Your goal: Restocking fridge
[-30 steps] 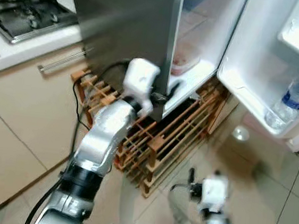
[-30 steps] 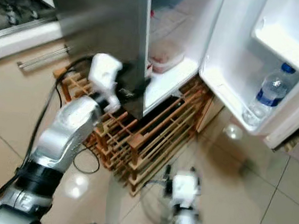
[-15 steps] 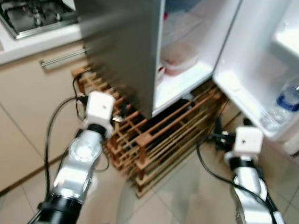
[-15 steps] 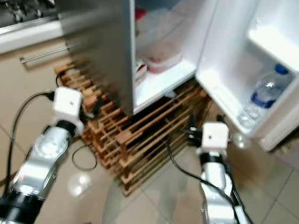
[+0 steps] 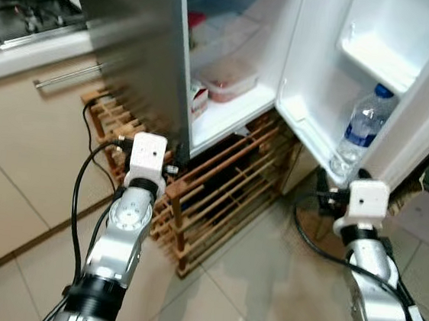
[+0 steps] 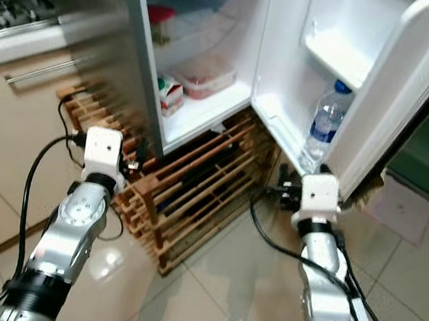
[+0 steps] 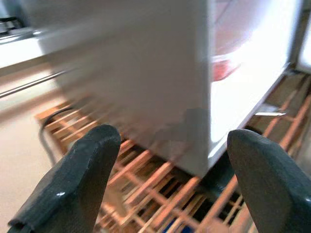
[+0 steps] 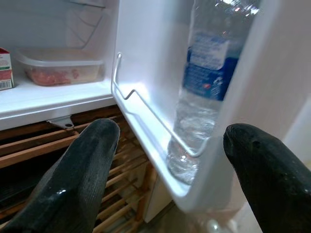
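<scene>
Fridge point(image 5: 231, 78) apparently further left in view now; left end effector point(image 7: 165, 160) and right end effector point(image 8: 165, 160) both spread, empty

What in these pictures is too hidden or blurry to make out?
- Carton: small in the eye views, cut off by the edge in the right wrist view; label unreadable.
- Tub contents: pinkish, blurred by the lid.
- Upper fridge shelves: cut off by the top edge and part hidden by the steel side wall.
- Rack contents: left wrist view is blurred.
- Bottle cap: cut off in the right wrist view.
</scene>
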Motion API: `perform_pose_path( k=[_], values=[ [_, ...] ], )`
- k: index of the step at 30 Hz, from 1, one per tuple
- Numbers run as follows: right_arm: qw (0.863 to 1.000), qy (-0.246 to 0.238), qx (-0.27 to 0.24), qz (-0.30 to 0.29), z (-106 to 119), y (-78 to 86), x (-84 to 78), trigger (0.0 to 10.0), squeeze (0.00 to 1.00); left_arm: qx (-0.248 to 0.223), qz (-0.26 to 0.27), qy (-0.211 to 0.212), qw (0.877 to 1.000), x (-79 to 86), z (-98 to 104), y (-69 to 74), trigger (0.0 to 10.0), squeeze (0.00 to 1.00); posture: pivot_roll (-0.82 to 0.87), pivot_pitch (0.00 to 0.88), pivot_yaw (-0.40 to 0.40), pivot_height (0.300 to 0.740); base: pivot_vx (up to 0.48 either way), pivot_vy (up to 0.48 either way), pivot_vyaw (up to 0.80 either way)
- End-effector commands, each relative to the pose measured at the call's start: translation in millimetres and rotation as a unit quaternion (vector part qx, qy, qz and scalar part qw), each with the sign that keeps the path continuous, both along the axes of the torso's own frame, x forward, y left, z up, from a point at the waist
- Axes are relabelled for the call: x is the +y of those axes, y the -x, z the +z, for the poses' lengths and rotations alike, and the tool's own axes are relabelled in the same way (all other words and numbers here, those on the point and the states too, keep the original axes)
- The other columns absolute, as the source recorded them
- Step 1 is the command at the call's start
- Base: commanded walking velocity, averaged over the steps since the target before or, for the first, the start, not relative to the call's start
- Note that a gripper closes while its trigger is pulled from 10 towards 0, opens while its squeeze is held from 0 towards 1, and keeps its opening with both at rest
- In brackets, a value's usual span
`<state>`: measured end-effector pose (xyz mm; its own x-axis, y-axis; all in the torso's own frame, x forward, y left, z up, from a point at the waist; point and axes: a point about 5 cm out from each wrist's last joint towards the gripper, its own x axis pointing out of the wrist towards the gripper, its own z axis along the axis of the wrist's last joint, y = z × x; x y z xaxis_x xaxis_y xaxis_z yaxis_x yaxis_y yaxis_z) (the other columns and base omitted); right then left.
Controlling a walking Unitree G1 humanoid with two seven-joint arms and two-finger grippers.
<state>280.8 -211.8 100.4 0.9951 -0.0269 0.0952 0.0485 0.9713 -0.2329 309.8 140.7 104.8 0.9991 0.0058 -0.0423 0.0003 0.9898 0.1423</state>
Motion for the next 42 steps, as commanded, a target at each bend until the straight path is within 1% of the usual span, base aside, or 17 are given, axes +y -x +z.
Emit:
perform_pose_path(
  k=[1,7,13,16,18,21,22,24,25,28,30,34,35,36,38,39,42],
  values=[
    [1.000,-0.001,-0.001,-0.013,3,-4.4,-8.0,10.0,0.00,-0.002,0.015,-0.005,1.000,6.1,0,-2.2,10.0,0.00,0.03,0.026,0.041,0.740,0.000,0.000,0.00],
    [0.999,0.016,-0.003,-0.031,10,-12.1,-26.6,10.0,0.00,-0.004,0.016,-0.003,1.000,4.9,2,-4.9,10.0,0.00,0.03,0.028,0.042,0.740,0.000,0.000,0.00],
    [0.997,0.048,0.007,-0.066,15,-19.7,-59.9,10.0,0.00,-0.002,0.015,-0.002,1.000,4.7,1,-7.0,10.0,0.00,0.03,0.032,0.045,0.740,0.000,0.000,0.00],
    [0.996,0.056,0.009,-0.074,17,-21.4,-68.2,10.0,0.00,-0.002,0.015,-0.003,1.000,5.0,1,-7.5,10.0,0.00,0.04,0.035,0.045,0.740,0.000,0.000,0.00],
    [0.993,0.068,0.012,-0.091,21,-22.8,-84.0,10.0,0.00,-0.001,0.015,-0.003,1.000,5.4,1,-7.6,10.0,0.00,0.04,0.037,0.046,0.740,0.000,0.000,0.00],
    [0.992,0.074,0.016,-0.103,22,-22.4,-93.9,10.0,0.00,0.000,0.015,-0.003,1.000,5.4,0,-7.1,10.0,0.00,0.04,0.041,0.048,0.740,0.000,0.000,0.00],
    [0.989,0.083,0.025,-0.120,22,-19.9,-105.3,10.0,0.00,0.000,0.014,-0.002,1.000,5.0,0,-6.7,10.0,0.00,0.04,0.041,0.048,0.740,0.000,0.000,0.00],
    [0.985,0.095,0.031,-0.137,22,-17.0,-114.7,10.0,0.00,0.001,0.013,-0.002,1.000,4.5,0,-6.5,10.0,0.00,0.04,0.042,0.047,0.740,0.000,0.000,0.00],
    [0.972,0.129,0.043,-0.192,25,-8.1,-138.7,10.0,0.00,0.001,0.011,-0.001,1.000,3.8,0,-6.5,10.0,0.00,0.04,0.044,0.046,0.740,0.000,0.000,0.00],
    [0.965,0.147,0.040,-0.212,30,-2.4,-150.6,10.0,0.00,0.001,0.010,0.001,1.000,3.2,0,-6.6,10.0,0.00,0.04,0.046,0.044,0.740,0.000,0.000,0.00],
    [0.966,0.152,0.035,-0.205,32,-2.4,-150.1,10.0,0.00,0.000,0.010,0.001,1.000,3.1,0,-6.6,10.0,0.00,0.03,0.048,0.046,0.740,0.000,0.000,0.00],
    [0.987,0.118,-0.013,-0.104,35,-16.2,-105.5,10.0,0.00,0.000,0.005,0.003,1.000,1.7,0,-6.7,10.0,0.00,0.03,0.047,0.047,0.740,0.000,0.000,0.00],
    [0.987,0.118,-0.013,-0.104,35,-16.2,-105.5,10.0,0.00,0.000,0.005,0.003,1.000,1.7,0,-6.7,10.0,0.00,0.03,0.047,0.047,0.740,0.000,0.000,0.00],
    [0.993,0.095,-0.021,-0.062,32,-22.5,-80.3,10.0,0.00,0.001,0.004,0.003,1.000,1.4,0,-7.1,10.0,0.00,0.03,0.045,0.051,0.740,0.000,0.000,0.00],
    [0.997,0.070,-0.027,-0.028,30,-27.0,-58.0,10.0,0.00,0.000,0.003,0.003,1.000,0.6,1,-7.6,10.0,0.00,0.03,0.043,0.050,0.740,0.000,0.000,0.00],
    [0.997,0.070,-0.027,-0.028,30,-27.0,-58.0,10.0,0.00,0.000,0.003,0.003,1.000,0.6,1,-7.6,10.0,0.00,0.03,0.043,0.050,0.740,0.000,0.000,0.00],
    [0.999,0.024,-0.032,0.011,28,-33.4,-29.9,10.0,0.00,-0.009,0.003,-0.009,1.000,0.2,2,-8.3,10.0,0.00,0.04,0.036,0.049,0.740,0.000,0.000,0.00]
  ],
)
